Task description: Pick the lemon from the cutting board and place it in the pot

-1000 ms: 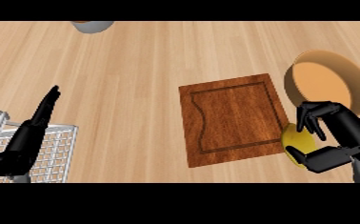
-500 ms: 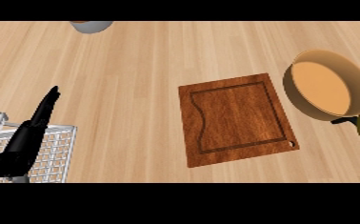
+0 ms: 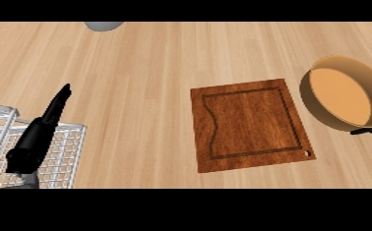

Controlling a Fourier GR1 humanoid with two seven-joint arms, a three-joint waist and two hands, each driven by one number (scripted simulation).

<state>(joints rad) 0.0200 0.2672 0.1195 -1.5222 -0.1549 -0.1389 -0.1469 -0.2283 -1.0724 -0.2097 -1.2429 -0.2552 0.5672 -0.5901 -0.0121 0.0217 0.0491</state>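
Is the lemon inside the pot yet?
No lemon shows in the pot; its visible interior is bare tan. The pot's right part is cut off by the frame, so that portion cannot be checked.

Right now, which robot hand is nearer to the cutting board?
Left. The left robot hand rests off the cutting board's left side, over a wire rack. The right robot hand isn't visible.

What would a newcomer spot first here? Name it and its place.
The dark wooden board lies bare right of centre, with no lemon on it. The pot sits at the right edge, apart from the board. The left hand rests open at the lower left, over a wire rack.
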